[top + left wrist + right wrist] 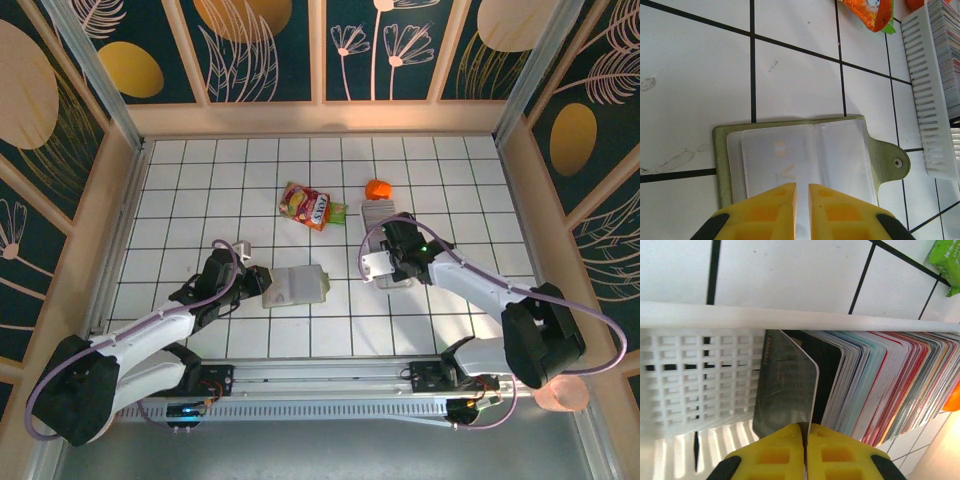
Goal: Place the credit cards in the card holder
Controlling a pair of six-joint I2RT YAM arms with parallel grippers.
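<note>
Right claw (805, 427) pinches one grey card (785, 385) by its edge, so it may twist or drag neighbours (875, 385) out; left claw (802, 187), narrow, is open over the card holder (805, 145).

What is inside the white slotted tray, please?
The tray holds credit cards packed on edge; the right gripper pinches the front grey card. The floor beneath them is tiled.
</note>
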